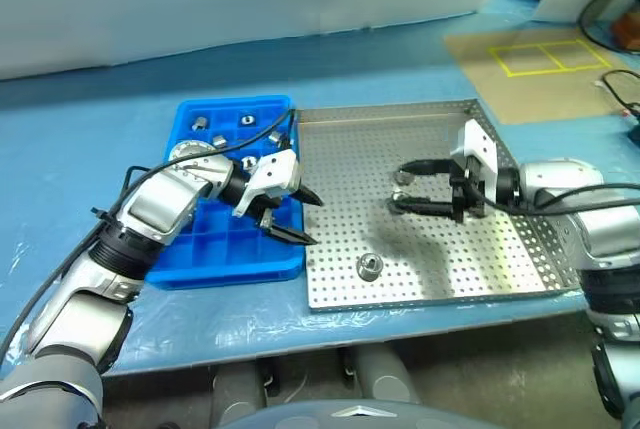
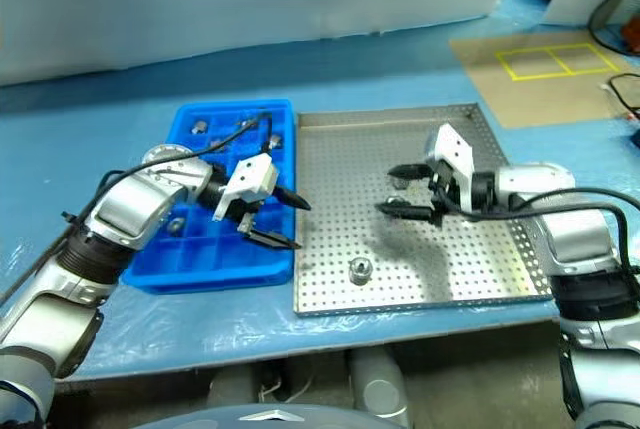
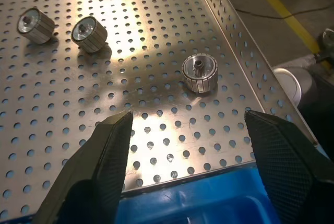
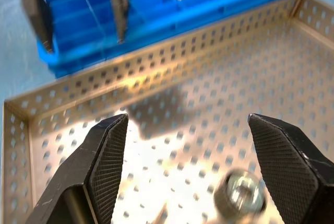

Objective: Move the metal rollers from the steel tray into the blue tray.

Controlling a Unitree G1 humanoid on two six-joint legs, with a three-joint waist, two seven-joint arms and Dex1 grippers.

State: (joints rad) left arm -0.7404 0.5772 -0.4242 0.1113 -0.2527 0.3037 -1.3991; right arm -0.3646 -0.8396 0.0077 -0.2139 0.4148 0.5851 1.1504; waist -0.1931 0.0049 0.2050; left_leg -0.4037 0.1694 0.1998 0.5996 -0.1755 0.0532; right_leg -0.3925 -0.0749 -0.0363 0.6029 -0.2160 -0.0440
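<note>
Likely heavy, hard and slippery, the metal rollers suit a pinch across their ribbed sides, and both the left gripper and the right gripper stand wide and empty.

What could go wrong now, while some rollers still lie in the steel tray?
1. Both open grippers, left gripper and right gripper, work over the steel tray; they might collide.
2. The loose roller near the front rim could roll if nudged.
3. The two rollers lie close together; a grasp may knock one.
</note>
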